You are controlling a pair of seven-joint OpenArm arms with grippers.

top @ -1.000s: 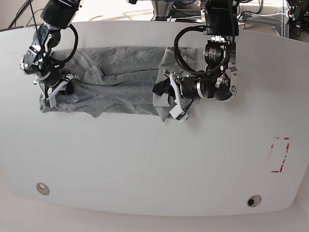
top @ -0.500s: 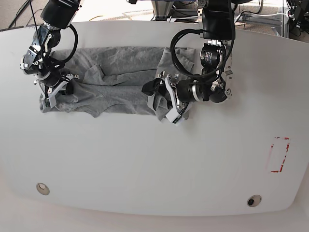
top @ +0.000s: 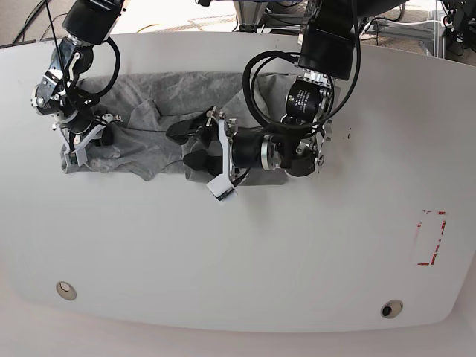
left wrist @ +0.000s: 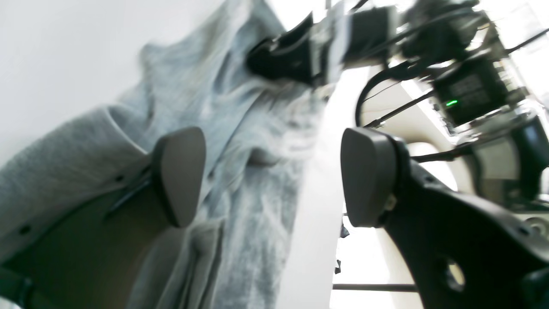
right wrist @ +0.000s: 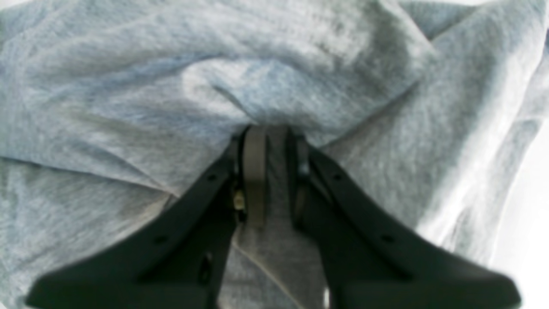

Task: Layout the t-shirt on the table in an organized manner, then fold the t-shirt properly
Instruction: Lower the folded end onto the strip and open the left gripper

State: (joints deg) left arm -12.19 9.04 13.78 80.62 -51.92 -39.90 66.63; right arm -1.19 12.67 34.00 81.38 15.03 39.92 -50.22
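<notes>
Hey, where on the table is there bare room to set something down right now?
The table is bare in front of the t-shirt, out to the red dashed mark. The far left is crowded: t-shirt, right claw, left claw.

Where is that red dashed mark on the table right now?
In the base view, the red dashed rectangle sits near the table's right edge, well clear of the grey t-shirt and both arms, above a round grommet.

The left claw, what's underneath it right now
Under the left claw lies the grey t-shirt, folded over on the white table. In the left wrist view its fingers are spread, cloth between them. Whatever lies beneath that fold is covered.
</notes>
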